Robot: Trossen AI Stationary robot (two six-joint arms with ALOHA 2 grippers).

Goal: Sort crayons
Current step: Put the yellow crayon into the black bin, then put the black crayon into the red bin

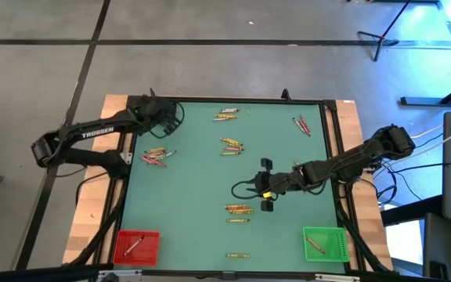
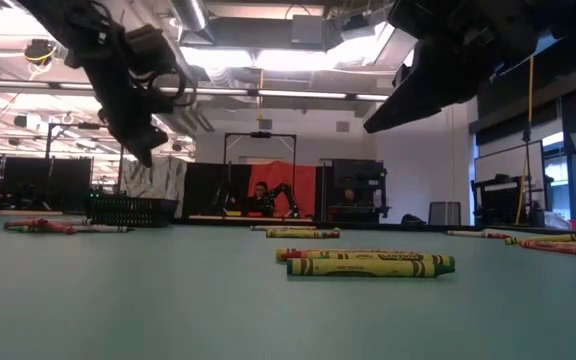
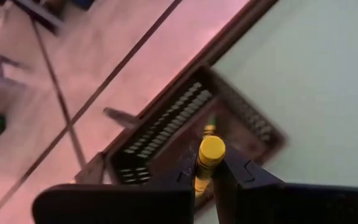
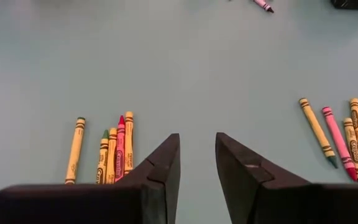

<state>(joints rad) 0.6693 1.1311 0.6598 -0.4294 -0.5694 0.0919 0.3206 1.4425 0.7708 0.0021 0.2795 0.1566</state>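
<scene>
Your left gripper (image 3: 211,180) is pinched on a yellow crayon (image 3: 210,154), which stands up between the fingers over the far left part of the surface (image 1: 194,180). Your right gripper (image 4: 197,165) hangs over the middle of the surface with its fingers spread a little and nothing between them.

Only the left wrist view shows the held crayon. From above you see the loose crayons in small clusters across the surface, plus a red bin (image 1: 136,247) and a green bin (image 1: 324,244) at the near corners. The right wrist view shows two clusters (image 4: 107,152), one on either side of the fingers. The low view shows crayons lying close.
</scene>
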